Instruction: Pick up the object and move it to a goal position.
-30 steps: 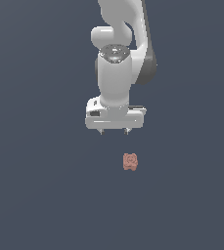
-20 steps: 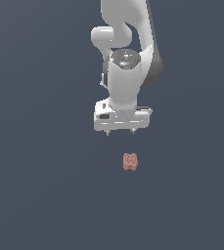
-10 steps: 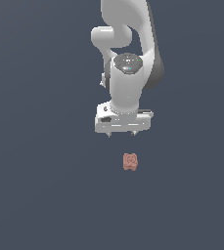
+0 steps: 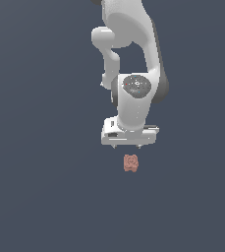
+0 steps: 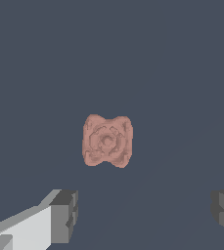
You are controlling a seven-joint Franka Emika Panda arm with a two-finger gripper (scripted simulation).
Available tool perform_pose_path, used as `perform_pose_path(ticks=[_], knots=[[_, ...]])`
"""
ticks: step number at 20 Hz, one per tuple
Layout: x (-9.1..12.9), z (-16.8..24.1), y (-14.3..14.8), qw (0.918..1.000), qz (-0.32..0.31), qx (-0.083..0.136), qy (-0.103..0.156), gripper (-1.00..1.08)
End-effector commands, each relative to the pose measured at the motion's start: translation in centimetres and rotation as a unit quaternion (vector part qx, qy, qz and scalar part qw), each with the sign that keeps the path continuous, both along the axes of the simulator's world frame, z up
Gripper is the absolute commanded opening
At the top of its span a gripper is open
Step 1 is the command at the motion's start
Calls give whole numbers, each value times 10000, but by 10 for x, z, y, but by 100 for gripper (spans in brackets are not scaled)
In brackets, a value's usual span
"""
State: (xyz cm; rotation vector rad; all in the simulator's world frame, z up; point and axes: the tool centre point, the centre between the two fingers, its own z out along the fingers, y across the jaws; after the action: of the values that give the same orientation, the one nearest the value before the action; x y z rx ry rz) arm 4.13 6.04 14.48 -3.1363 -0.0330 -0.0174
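The object [image 4: 130, 163] is a small salmon-pink lumpy block lying on the dark grey floor; in the wrist view the object [image 5: 107, 140] shows a carved, ring-like pattern on its face. The white gripper [image 4: 127, 146] hangs just above and slightly to the exterior view's left of it, not touching it. Its two dark fingertips [image 5: 64, 215] stand wide apart with nothing between them, so the gripper [image 5: 145, 211] is open. The block lies ahead of the fingers, outside the gap.
A plain dark grey surface [image 4: 45, 197] spreads all around. The white arm [image 4: 133, 59] rises above the gripper. No other objects show.
The arm has swung toward the exterior view's right and sunk lower, bringing the gripper closer over the object. The object has not moved.
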Motion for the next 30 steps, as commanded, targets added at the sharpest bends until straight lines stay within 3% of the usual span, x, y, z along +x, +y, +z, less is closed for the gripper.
perform_pose_path(ticks=[1, 11, 19, 30], knots=[[8, -14, 7, 10000, -81, -5, 17, 100], [26, -50, 25, 9996, -277, -23, 53, 100], [26, -56, 26, 9996, -284, -24, 60, 100], [26, -102, 26, 9996, -293, -25, 56, 100]])
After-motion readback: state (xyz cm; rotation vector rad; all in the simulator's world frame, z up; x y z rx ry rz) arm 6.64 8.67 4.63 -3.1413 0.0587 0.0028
